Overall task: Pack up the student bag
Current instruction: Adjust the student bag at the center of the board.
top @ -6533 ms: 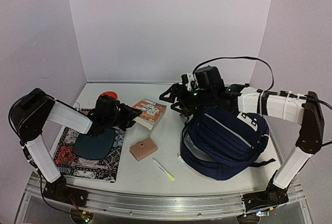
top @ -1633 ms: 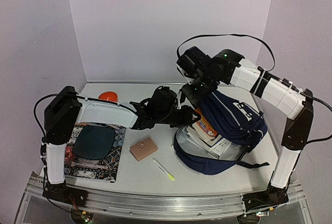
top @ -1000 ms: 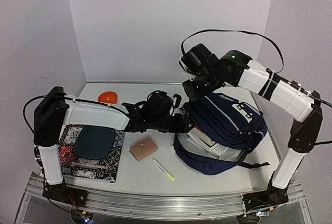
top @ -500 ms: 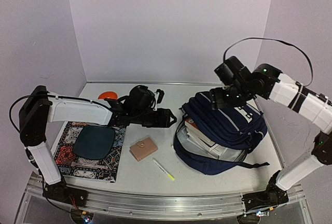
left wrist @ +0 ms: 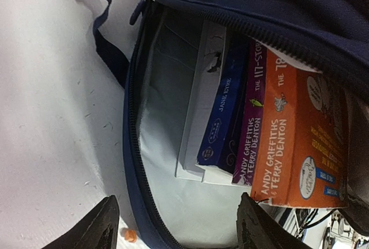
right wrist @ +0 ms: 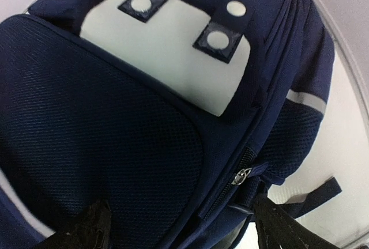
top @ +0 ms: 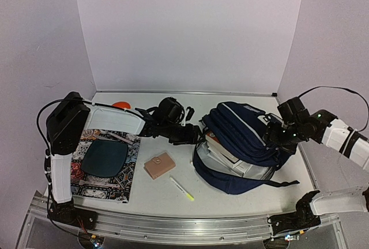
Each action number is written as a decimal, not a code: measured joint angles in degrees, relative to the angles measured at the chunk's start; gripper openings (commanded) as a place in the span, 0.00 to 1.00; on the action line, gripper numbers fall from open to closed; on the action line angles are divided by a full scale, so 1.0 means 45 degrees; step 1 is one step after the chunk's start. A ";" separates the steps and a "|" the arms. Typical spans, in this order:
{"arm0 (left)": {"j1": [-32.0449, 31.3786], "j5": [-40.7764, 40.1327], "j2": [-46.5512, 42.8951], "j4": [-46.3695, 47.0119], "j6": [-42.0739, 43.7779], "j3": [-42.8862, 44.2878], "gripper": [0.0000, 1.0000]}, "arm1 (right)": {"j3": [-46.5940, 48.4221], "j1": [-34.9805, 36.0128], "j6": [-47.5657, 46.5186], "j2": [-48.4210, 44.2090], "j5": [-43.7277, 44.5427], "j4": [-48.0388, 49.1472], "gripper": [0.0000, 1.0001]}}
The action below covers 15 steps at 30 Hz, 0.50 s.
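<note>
On the white table (top: 167, 197), the student bag (top: 248, 145) is laid at the right, unzipped, with books (left wrist: 277, 145) seen inside. The left gripper (top: 192, 135) is held open and empty just before its mouth. The right gripper (top: 272, 138) is spread wide and empty close over its right side.

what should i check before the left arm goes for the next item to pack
1. Left gripper open and empty: ok.
2. Right gripper open, holding nothing: ok.
3. Right gripper clear of the student bag: cannot tell.
4. Bag mouth unzipped and gaping: ok.
5. Books lie inside the bag: ok.
6. All items packed: not ok; wallet and pen lie on the table.
</note>
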 measured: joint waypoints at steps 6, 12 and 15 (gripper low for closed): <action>0.0014 0.0708 0.0630 -0.0083 -0.0098 0.0376 0.34 | -0.1181 -0.0504 0.0250 0.0789 -0.1637 0.2090 0.79; 0.0004 0.0995 0.0742 -0.0163 -0.0269 0.0368 0.01 | -0.0493 -0.0752 -0.0195 0.2920 -0.2709 0.3561 0.73; 0.0004 0.0999 0.0742 -0.0162 -0.0323 0.0281 0.00 | 0.0398 -0.0841 -0.0652 0.4037 -0.3045 0.3920 0.71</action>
